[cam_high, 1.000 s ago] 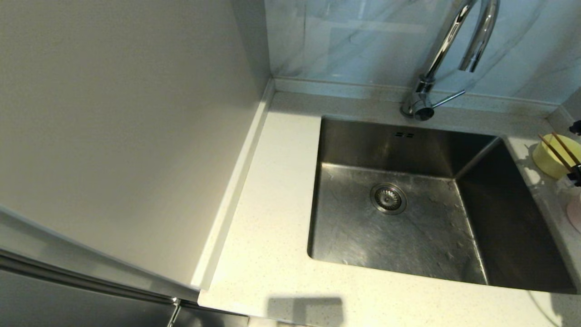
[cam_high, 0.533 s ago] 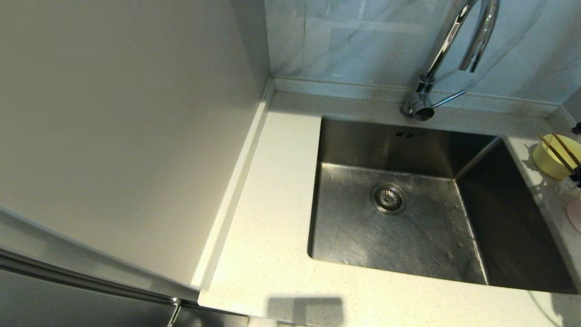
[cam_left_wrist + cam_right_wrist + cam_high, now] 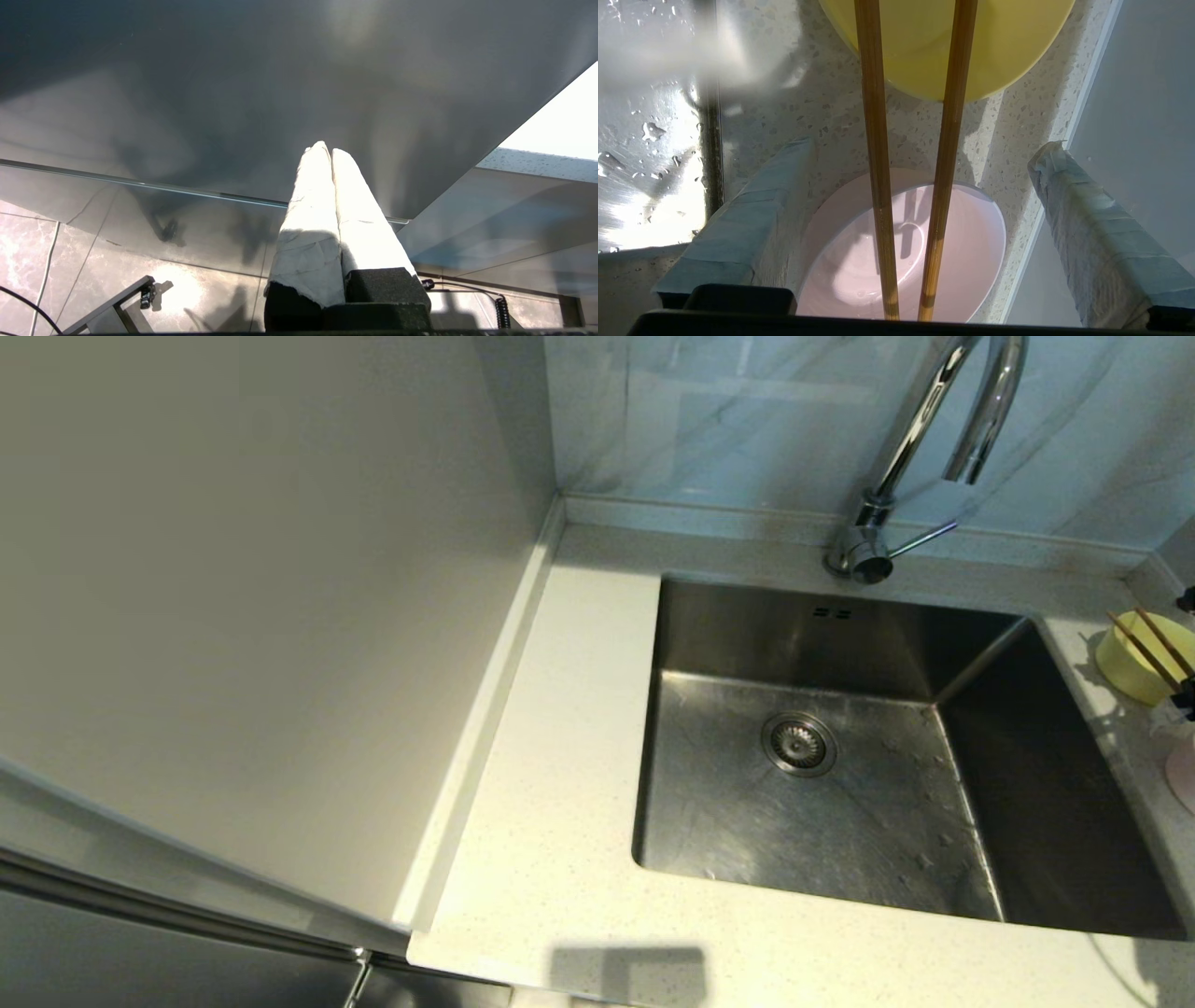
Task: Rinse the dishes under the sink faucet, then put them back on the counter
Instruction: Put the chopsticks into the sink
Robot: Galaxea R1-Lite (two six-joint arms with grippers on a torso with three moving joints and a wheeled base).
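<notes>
Off to the sink's point(image 3: 840, 821) right, on the speckled counter point(image 3: 560, 756), sit a yellow-green bowl point(image 3: 1134, 663) and a pale pink bowl point(image 3: 1184, 775). Brown chopsticks point(image 3: 1148, 649) lie across both. In the right wrist view my right gripper point(image 3: 924, 149) is open just above them, its taped fingers point(image 3: 752, 219) either side of the chopsticks point(image 3: 875, 140) and the pink bowl point(image 3: 971, 242), touching neither. The yellow-green bowl point(image 3: 915, 46) lies just beyond. The chrome faucet point(image 3: 920, 429) stands behind the sink. My left gripper point(image 3: 327, 150) is shut and empty, parked low by a dark cabinet front.
A smooth grey-beige wall panel point(image 3: 233, 616) bounds the counter on the left, and a marble backsplash point(image 3: 728, 420) rises behind the faucet. Water drops wet the sink floor around the round drain point(image 3: 798, 744). A raised rim point(image 3: 1083, 102) edges the counter beside the bowls.
</notes>
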